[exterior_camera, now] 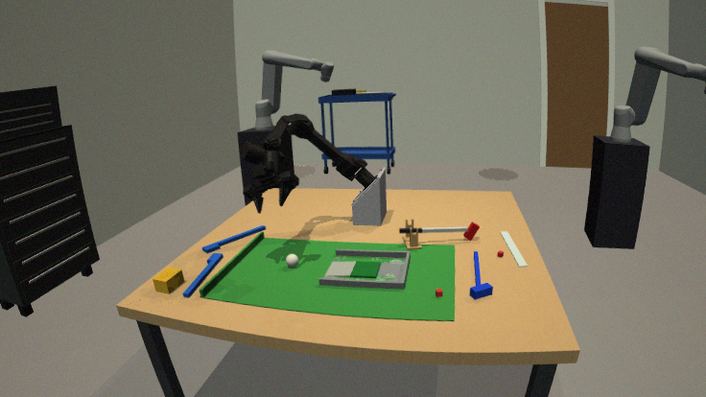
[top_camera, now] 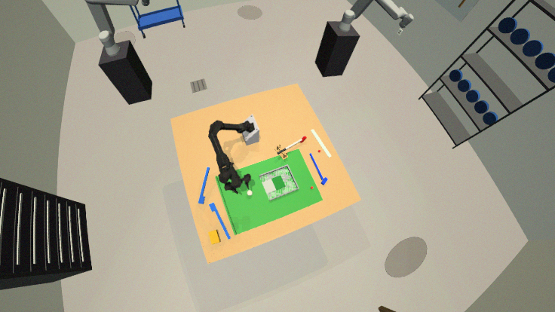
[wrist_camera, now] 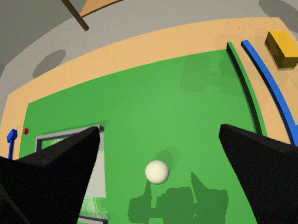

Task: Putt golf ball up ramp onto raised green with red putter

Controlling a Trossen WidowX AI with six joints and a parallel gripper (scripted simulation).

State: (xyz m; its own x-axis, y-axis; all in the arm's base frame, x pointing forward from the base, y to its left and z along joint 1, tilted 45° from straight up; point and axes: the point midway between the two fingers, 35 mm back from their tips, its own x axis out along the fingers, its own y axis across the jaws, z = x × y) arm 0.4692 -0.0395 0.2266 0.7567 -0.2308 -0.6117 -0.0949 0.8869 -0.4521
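Red putter [exterior_camera: 440,229] lying across its little wooden stand [exterior_camera: 411,235] at the far edge of the green mat [exterior_camera: 276,291], red head pointing right, shaft roughly level. Not touched yet, going by how neatly it sits there. Golf ball [exterior_camera: 292,260] resting on the mat left of the walled platform, with the grey ramp [exterior_camera: 340,268] facing it and the raised green [exterior_camera: 365,269] just past that.

Tool [exterior_camera: 270,197] hanging high above the left part of the bench [exterior_camera: 518,315], well apart from the putter, almost straight over the ball. Spread wide open, nothing gripped; wrist view shows both dark fingers framing the ball [wrist_camera: 157,171] far below.

So: pretty much step one, reaching for the club hasn't really happened. Next move probably calls for swinging right and toward the far side, dropping down over the shaft near the stand, lining up across it, then closing. Blue putters [exterior_camera: 478,276] and small red cubes [exterior_camera: 438,292] scattered around, best ignored.
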